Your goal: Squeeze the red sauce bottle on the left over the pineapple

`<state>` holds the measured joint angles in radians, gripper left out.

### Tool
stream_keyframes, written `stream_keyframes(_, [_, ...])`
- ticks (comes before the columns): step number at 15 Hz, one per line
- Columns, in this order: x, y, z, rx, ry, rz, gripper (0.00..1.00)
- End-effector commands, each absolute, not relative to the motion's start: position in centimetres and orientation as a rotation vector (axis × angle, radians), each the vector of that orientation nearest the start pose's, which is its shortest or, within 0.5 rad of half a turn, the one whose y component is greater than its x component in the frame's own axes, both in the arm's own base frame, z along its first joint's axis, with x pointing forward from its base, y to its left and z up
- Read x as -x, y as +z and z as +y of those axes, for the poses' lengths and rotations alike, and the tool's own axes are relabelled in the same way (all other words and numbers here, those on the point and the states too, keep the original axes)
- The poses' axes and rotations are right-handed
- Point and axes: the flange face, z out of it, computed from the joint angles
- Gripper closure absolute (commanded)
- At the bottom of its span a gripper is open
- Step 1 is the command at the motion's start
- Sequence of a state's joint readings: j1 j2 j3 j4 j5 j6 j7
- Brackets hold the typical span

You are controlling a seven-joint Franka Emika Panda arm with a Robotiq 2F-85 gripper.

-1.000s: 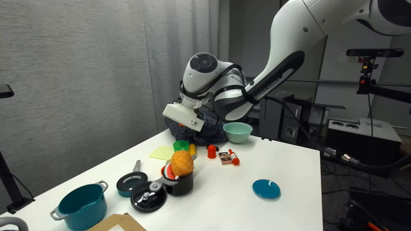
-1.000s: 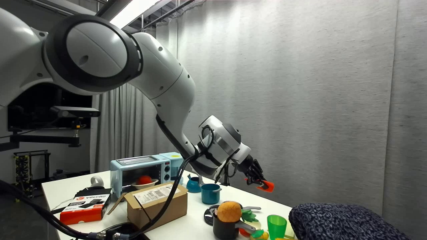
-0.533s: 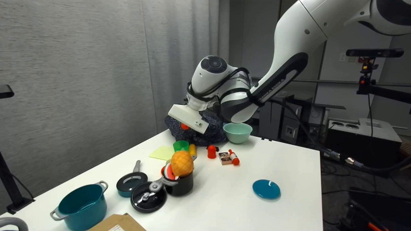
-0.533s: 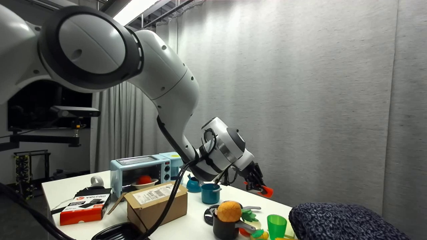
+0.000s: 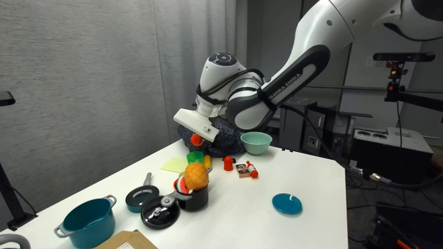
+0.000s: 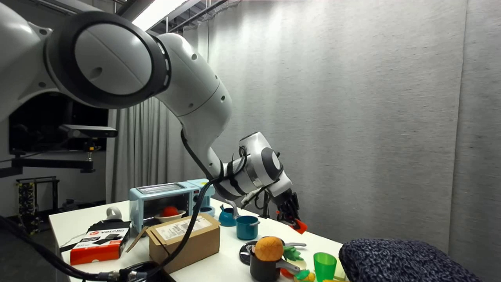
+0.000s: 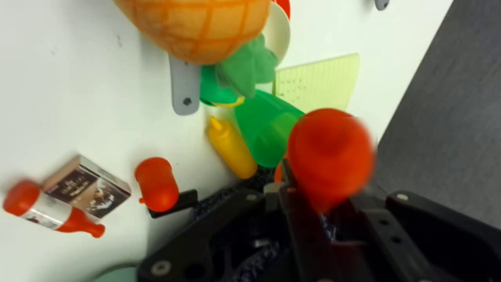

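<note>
My gripper [image 6: 290,215] is shut on the red sauce bottle [image 6: 300,226], held in the air near the table's far edge. The bottle also shows in an exterior view [image 5: 196,139], below the white wrist plate that hides the fingers. In the wrist view the fingers [image 7: 324,205] close round the blurred bottle [image 7: 330,154]; its rounded end is up in the picture and it tapers between them. The orange pineapple [image 5: 196,176] rests on a black pot [image 5: 195,200]. It also shows in an exterior view [image 6: 269,248] and, with green leaves, in the wrist view [image 7: 203,31]. The bottle is apart from it.
Near the pineapple stand a green cup [image 5: 195,157] and a yellow bottle [image 7: 233,149]. A short red piece [image 5: 228,163], a small box [image 5: 242,170] and a white-labelled red bottle [image 5: 252,169] lie nearby. A dark cushion [image 6: 399,258] and teal bowl [image 5: 256,142] stand at the edge.
The gripper and bottle have moved down and, lately, to the left in both exterior views. The bottle's red end shows more below the wrist plate. The table objects have not moved.
</note>
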<state>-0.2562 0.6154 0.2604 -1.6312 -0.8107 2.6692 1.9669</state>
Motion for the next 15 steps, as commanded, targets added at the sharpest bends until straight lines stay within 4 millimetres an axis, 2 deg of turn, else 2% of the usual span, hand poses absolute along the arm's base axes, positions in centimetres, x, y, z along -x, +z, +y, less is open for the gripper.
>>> stream_keyframes(1, [-72.9, 34.0, -2.9, 2.152, -0.537, 1.972, 0.96])
stream_keyframes(4, [-73.0, 34.4, -6.8, 2.094, -0.308, 2.134, 0.96])
stream_keyframes(7, [-72.2, 33.1, -10.9, 2.051, -0.032, 2.214, 0.96])
stream_keyframes(11, [-70.8, 29.0, -14.6, 1.956, 0.304, 2.151, 0.96])
stream_keyframes(15, [-69.6, 23.5, -17.0, 1.918, 0.557, 2.051, 0.96])
